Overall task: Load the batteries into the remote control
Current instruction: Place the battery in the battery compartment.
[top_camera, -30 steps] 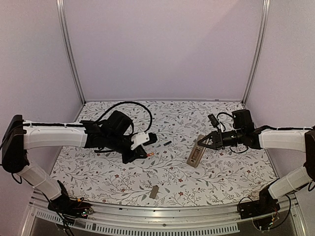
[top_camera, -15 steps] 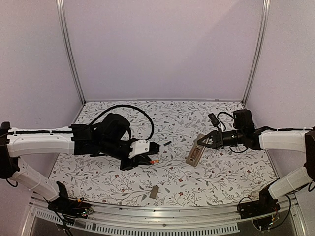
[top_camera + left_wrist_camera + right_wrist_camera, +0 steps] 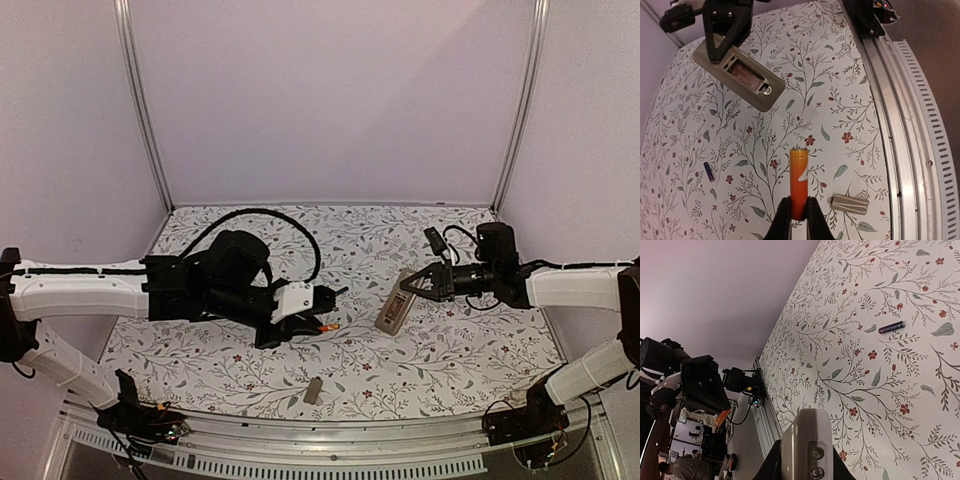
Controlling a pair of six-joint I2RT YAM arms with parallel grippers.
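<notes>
My left gripper (image 3: 322,322) is shut on an orange-red battery (image 3: 329,326) and holds it above the table, left of the remote control (image 3: 394,312). In the left wrist view the battery (image 3: 799,182) sticks out forward from the gripper (image 3: 799,212). The grey-beige remote control (image 3: 737,75) lies ahead with its battery recess open and something reddish inside. My right gripper (image 3: 418,287) is shut on the remote's far end and holds it tilted. The right wrist view shows the remote's end (image 3: 806,445) between the jaws of that gripper (image 3: 805,460). A dark battery (image 3: 341,291) lies on the table.
The flat grey cover plate (image 3: 313,390) lies near the front edge and also shows in the left wrist view (image 3: 850,204). The dark battery shows in both wrist views (image 3: 709,171) (image 3: 891,327). A metal rail (image 3: 910,125) runs along the table's front. Walls enclose the other sides.
My left gripper has moved right and forward with the orange-red battery, closer to the remote. My right gripper has kept hold of the remote and shifted it only slightly.
</notes>
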